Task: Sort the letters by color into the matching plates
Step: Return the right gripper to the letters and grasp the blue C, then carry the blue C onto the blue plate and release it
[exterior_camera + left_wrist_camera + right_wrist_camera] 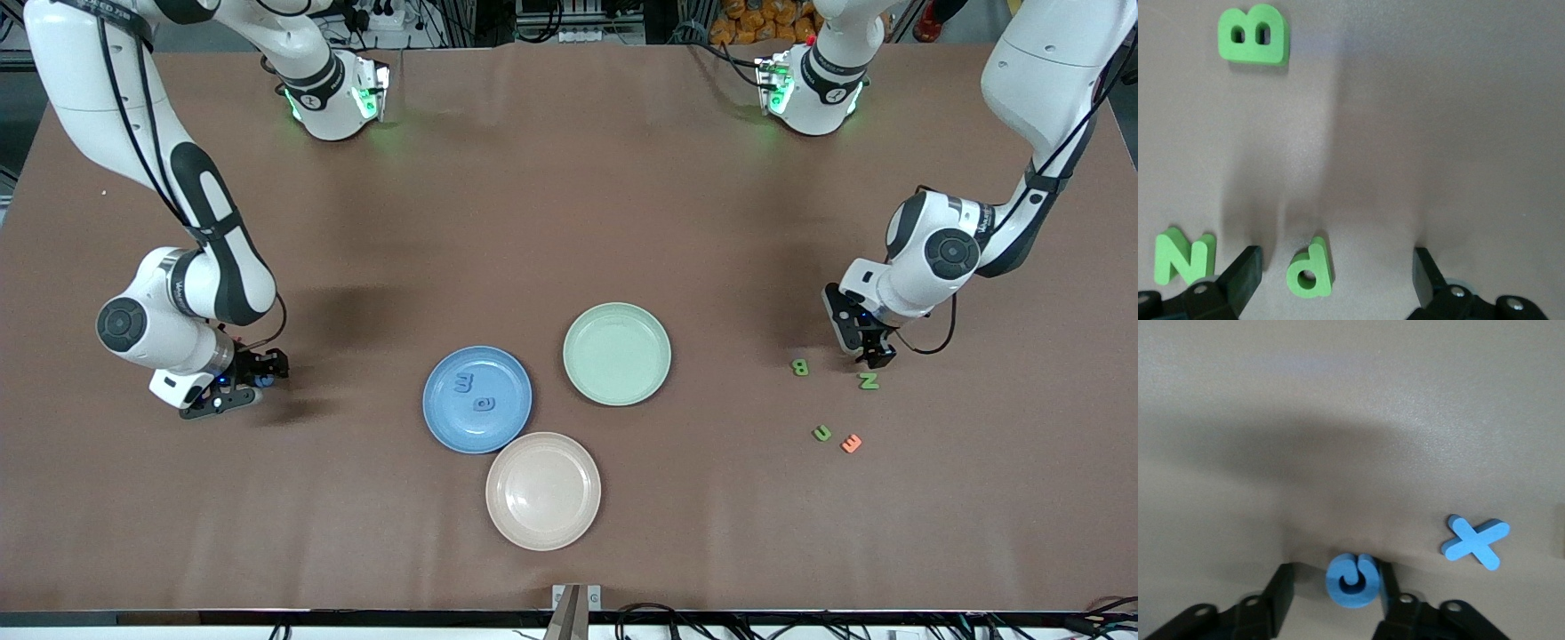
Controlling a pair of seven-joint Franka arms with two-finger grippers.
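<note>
The blue plate (444, 418) holds two blue letters (472, 392); the mint green plate (617, 353) beside it is bare. My right gripper (1335, 577) is low at the right arm's end of the table, around a curled blue letter (1353, 581). One finger (1386, 587) touches it and a gap shows at the other. A blue X (1476, 542) lies nearby. My left gripper (1338, 257) is open and low at the left arm's end, straddling a green d-shaped letter (1310, 270) without touching it. Green N (1183, 258) and B (1253, 33) lie beside it.
A beige plate (543, 491) sits nearer the front camera, touching the blue plate. Toward the left arm's end, nearer the camera than the left gripper (876, 356), lie a small green letter (821, 433) and an orange letter (852, 443).
</note>
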